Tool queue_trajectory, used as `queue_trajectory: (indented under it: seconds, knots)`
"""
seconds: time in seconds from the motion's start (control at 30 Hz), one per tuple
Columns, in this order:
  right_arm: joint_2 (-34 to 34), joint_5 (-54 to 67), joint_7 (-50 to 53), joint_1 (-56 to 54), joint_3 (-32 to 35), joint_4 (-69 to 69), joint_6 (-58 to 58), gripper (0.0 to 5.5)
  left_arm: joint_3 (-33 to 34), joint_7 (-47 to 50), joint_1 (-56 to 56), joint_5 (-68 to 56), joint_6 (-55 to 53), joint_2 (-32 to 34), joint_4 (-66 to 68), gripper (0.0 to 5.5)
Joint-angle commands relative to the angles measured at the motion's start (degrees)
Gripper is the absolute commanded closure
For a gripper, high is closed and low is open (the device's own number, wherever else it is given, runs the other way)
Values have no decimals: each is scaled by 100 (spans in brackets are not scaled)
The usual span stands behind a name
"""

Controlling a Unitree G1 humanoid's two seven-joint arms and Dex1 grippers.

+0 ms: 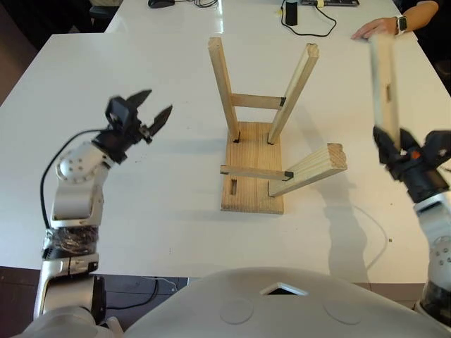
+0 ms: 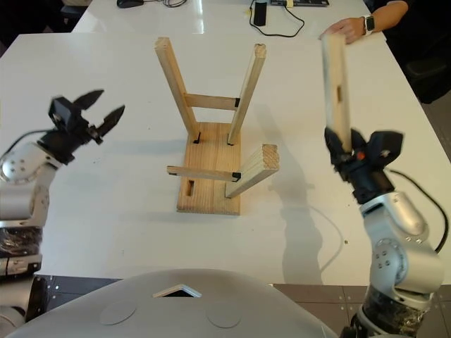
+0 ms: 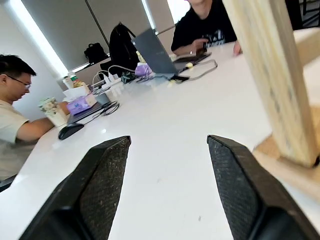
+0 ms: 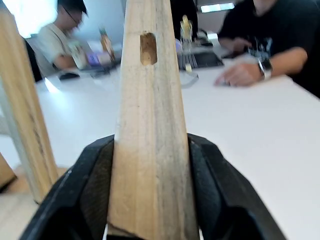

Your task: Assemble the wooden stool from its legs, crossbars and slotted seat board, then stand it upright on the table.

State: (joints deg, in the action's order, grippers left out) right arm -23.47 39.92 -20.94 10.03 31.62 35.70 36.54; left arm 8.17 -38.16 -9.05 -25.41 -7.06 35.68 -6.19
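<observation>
**Ana:** What is closest to us?

**Ben:** The left black tool [image 1: 158,103]. It hangs over the smooth white surface [image 1: 141,204], on the left side. Its two pointy black fingers [image 3: 102,185] are wide apart, with nothing between them.

**Ana:** And the other one?

**Ben:** The right black tool [image 1: 393,141] is over on the right. It is clamped on the bottom end of a long pale wooden leg [image 1: 384,77]. That leg points forward in the air. It has flat sides and a little square hole [image 4: 148,48] cut in one side.

**Ana:** Where is the stool?

**Ben:** In the middle of the surface, between the two tools. The flat wooden seat board [image 1: 250,201] lies on the surface. At its near part a tilted wooden leg [image 1: 310,167] leans to the right. A thin wooden crossbar [image 1: 254,172] sticks out from it to the left. Under that bar there is one open narrow slot [image 1: 233,186].

**Ana:** And behind that?

**Ben:** At the far end of the board stand a left upright leg [image 1: 224,84] and a right upright leg [image 1: 292,95]. A short second crossbar [image 1: 257,101] joins them.

**Ana:** What is way at the back?

**Ben:** A black computer mouse [image 1: 161,3] and a grey laptop [image 3: 155,50].
</observation>
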Motion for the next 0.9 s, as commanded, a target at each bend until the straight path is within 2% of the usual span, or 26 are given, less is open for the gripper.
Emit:
queue_trajectory:
  seconds: [0.03, 0.1, 0.23, 0.4, 0.53, 0.73, 0.9]
  knots:
    - [-795, 1869, -403, -1064, 340, 432, 208, 348, -157, -192, -1006, -2019, -2100, 250, -1476, 310]
    - [-1068, 2508, -509, -1349, 165, 585, 293, 348, -241, -43, -1456, -2797, -2789, 190, -1826, 332]
    - [-1579, 3752, -704, -1845, -237, 672, 466, 348, -198, 493, -2386, -4222, -3622, -104, -2029, 332]
    - [-1926, 4016, -956, -2146, -750, 452, 527, 348, -42, 1219, -3058, -5591, -4027, -402, -1724, 261]
    - [-2088, 4059, -1347, -2112, -909, 358, 532, 348, 107, 978, -2984, -6724, -4257, -337, -1766, 242]
    - [-2526, 4390, -2105, -2061, -903, 169, 725, 348, 157, 739, -2921, -7080, -4351, -268, -1684, 242]
    - [-2718, 4849, -2398, -2198, -902, -178, 910, 348, 29, 502, -2860, -6869, -4356, -321, -1718, 242]
